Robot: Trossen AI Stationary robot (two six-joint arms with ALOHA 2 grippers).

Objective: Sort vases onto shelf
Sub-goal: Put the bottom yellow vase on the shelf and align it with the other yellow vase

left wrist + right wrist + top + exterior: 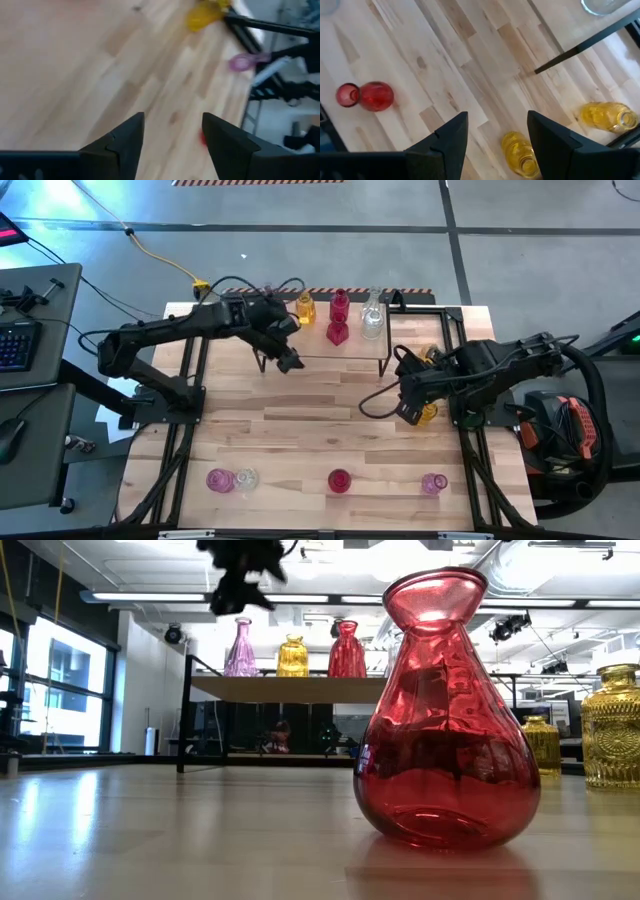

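A: Where does the right hand (408, 412) stand?

B: Over the right side of the surface (300, 440), fingers apart with nothing between them. Just beside it, toward the right edge, is an amber vase (428, 412); a second amber vase (431, 355) is a little further back.

A: Upright?

B: I judge so, necks up, so the long axis is vertical and the approach would be from the side.

A: And the left hand (291, 363)?

B: Spread and empty, hanging by the shelf's (320, 350) front left corner. The shelf carries pink, yellow, red and clear vases.

A: Nearer arm?

B: The right, plainly. The pink vase (434, 482) and red vase (339, 480) wait near the front edge, well apart from both.
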